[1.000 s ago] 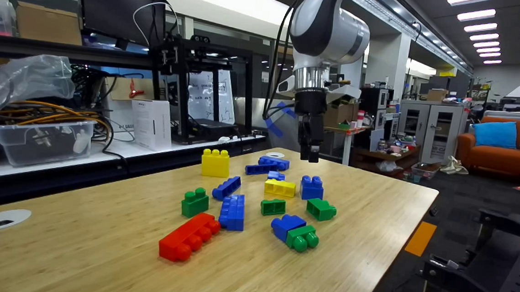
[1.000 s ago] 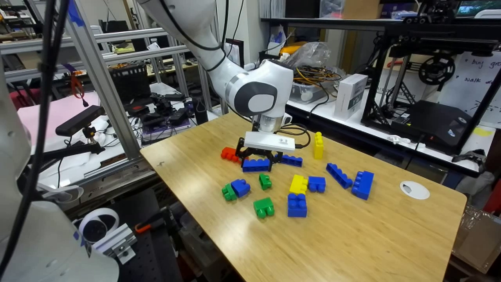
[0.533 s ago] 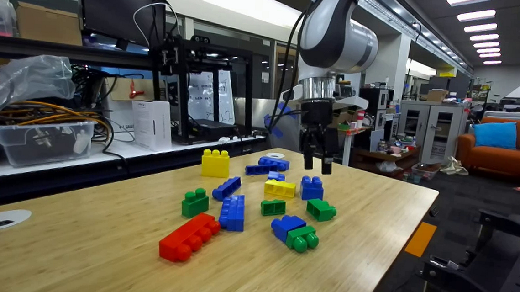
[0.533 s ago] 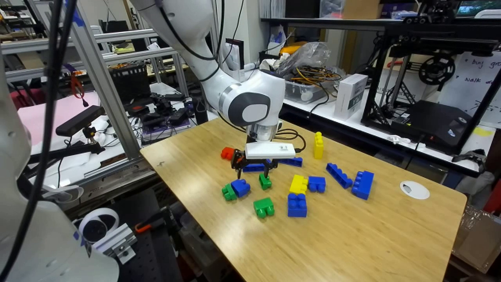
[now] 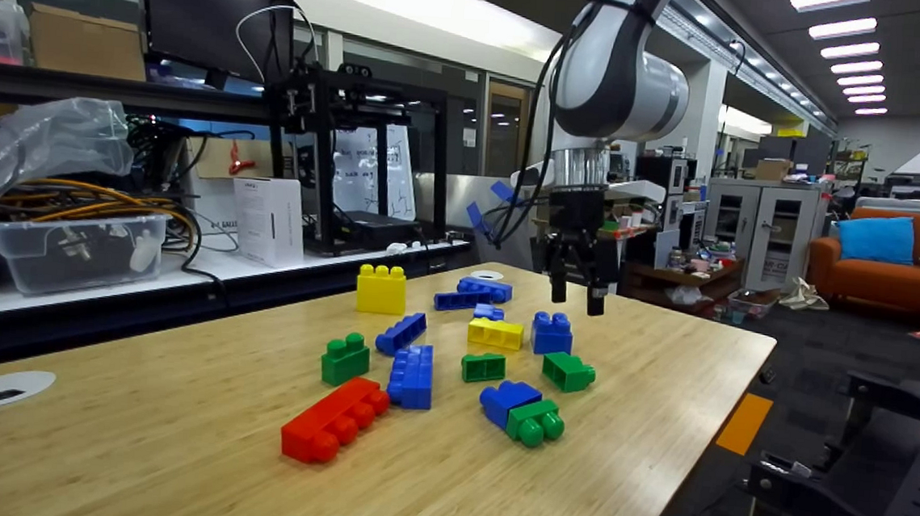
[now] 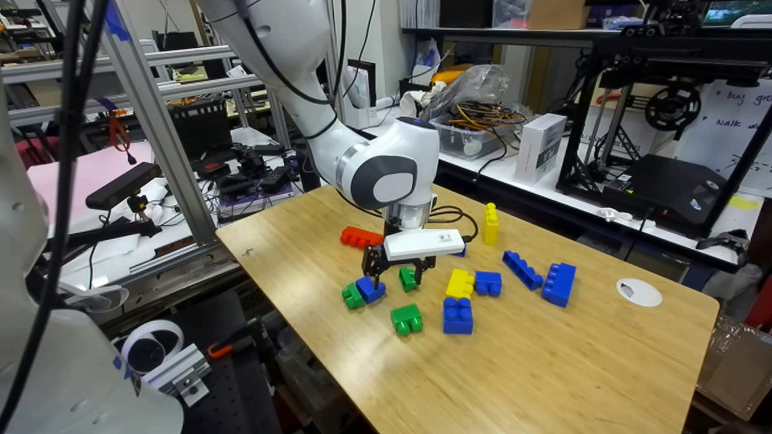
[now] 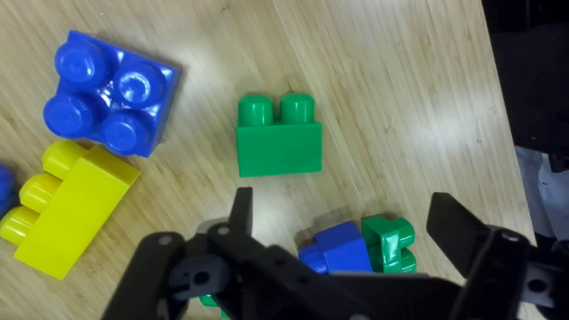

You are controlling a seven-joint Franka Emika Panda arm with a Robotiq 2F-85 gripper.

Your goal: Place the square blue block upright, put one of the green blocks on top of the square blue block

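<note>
— three views to check; what to note in an exterior view?
— seeing the gripper (image 5: 577, 303) lower and slightly turned since a second ago, spread wide, gripping nothing.
— and next, in an exterior view?
— finding nothing shifted on the table (image 6: 543, 361). just beside the yellow studded brick (image 6: 459, 282), spot the square blue studded brick (image 6: 458, 318), studs up: apparently upright already, so down to stacking.
— and in the wrist view?
— look beyond the jaws, not between them, for a loose two-stud green brick (image 7: 280, 149), lying on its side.
— lowering to fetch it, presumably?
— likely. shift over before closing, then tip it studs-up to seat it on the blue.
</note>
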